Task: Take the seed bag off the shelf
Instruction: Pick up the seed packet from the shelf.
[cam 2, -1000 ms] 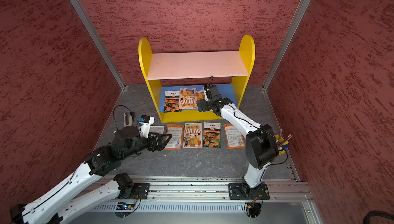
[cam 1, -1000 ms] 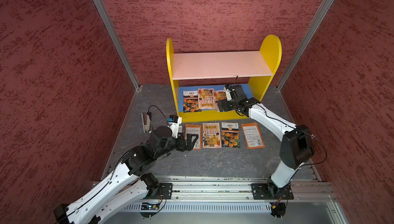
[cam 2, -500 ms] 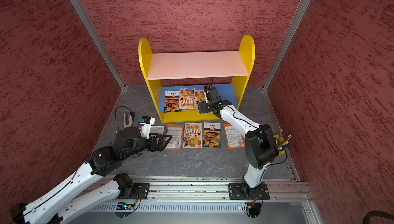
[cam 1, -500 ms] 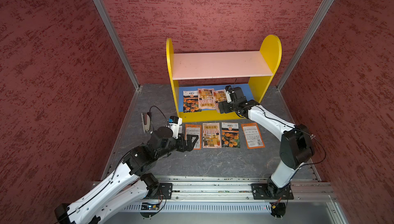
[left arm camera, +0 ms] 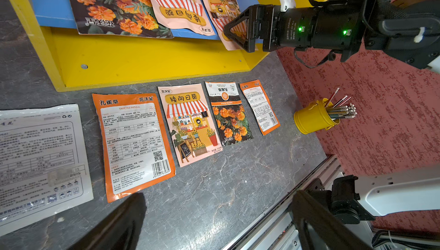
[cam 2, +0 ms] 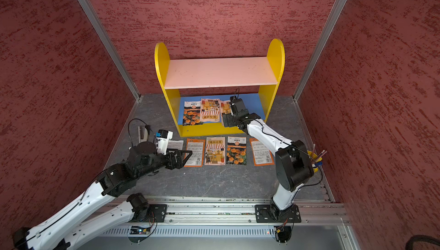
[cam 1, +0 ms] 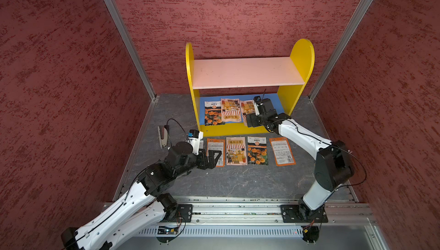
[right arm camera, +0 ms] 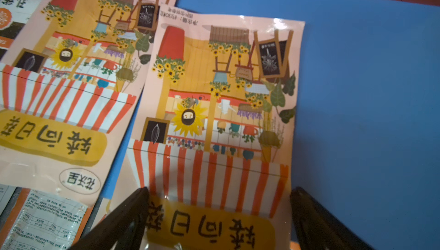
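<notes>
Lying flat on the blue lower board (cam 1: 276, 99) of the shelf (cam 1: 302, 56), the seed bag (right arm camera: 221, 118) you want is the one closest to the right arm's end of that board. Its near end pokes out a little past the board's front edge.

It looks light, thin and floppy. Its skin is shiny, so I think it will bend and may slip. Grab the end that pokes out, where there is room above and below it. The right fingers (right arm camera: 123, 220) are spread wide, one on each side of that end, and they hold nothing.

A twin bag (right arm camera: 59, 82) with the same shop picture lies right beside it. They are so close that pulling one may drag the other. The pink upper board (cam 1: 245, 72) sits over them, so there is little room to lift. Sliding the bag out over the front edge looks safer to me.

The grey worktop (cam 1: 238, 184) is flat and hard. A row of bags (cam 1: 235, 151) lies along the front of the shelf. The left fingers (left arm camera: 119, 222) are wide and empty over the left end of that row. A yellow cup (cam 2: 314, 160) of sticks stands by the worktop's right edge. Red walls (cam 1: 71, 70) close in on three sides.
</notes>
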